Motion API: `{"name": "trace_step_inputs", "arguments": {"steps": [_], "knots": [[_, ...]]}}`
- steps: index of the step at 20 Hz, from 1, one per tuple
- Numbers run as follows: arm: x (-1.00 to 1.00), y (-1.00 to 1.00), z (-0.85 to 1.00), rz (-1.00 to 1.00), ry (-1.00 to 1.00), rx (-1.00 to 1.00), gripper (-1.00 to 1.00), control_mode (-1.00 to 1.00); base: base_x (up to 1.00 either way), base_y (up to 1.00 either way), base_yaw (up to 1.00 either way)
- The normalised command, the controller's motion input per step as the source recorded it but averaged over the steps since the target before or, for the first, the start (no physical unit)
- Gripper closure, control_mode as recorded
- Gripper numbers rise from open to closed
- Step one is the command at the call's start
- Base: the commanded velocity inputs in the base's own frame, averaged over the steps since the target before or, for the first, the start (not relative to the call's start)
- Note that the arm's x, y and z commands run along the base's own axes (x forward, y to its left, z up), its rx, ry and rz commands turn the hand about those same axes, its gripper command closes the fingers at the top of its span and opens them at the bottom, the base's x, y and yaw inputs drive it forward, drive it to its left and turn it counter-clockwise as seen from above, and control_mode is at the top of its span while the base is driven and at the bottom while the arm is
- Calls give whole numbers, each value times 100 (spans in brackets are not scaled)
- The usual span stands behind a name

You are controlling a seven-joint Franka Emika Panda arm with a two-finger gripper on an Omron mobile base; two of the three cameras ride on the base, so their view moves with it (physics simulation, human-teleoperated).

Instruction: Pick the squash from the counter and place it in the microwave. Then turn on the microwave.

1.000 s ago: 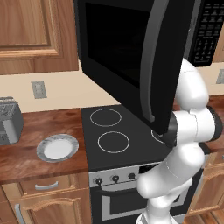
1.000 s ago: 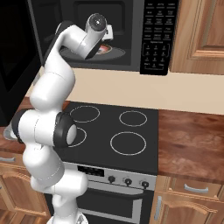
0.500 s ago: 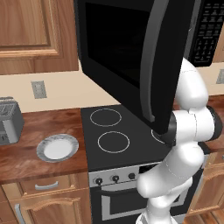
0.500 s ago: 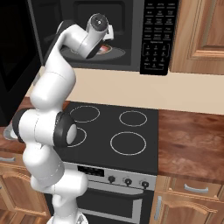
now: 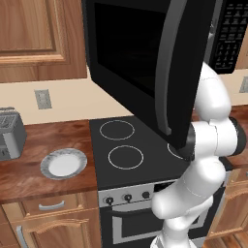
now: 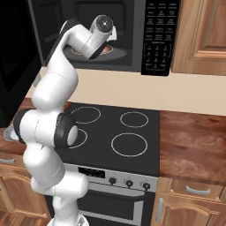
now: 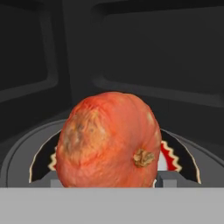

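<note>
The microwave point(image 6: 132, 35) hangs above the stovetop point(image 6: 114, 132) with its door point(image 5: 145, 63) swung wide open. The arm reaches up inside it. The squash point(image 7: 109, 142) fills the hand view, sitting over the round turntable point(image 7: 22, 157) inside the microwave. The fingers are hidden, so whether the gripper point(image 6: 110, 37) holds the squash cannot be told.
</note>
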Motion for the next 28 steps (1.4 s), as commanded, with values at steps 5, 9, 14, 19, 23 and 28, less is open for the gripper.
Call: {"name": "trace_step_inputs", "arguments": {"steps": [5,9,14,19,23,28], "knots": [[0,-9,0,5,0,0,100,-100,0,0,0],[0,-4,-1,4,3,0,100,-100,0,0,0],[0,0,-4,3,8,0,100,-100,0,0,0],[0,0,-2,3,9,0,100,-100,0,0,0],[0,0,0,4,3,0,100,-100,0,0,0],[1,0,0,4,0,0,100,-100,0,0,0]]}}
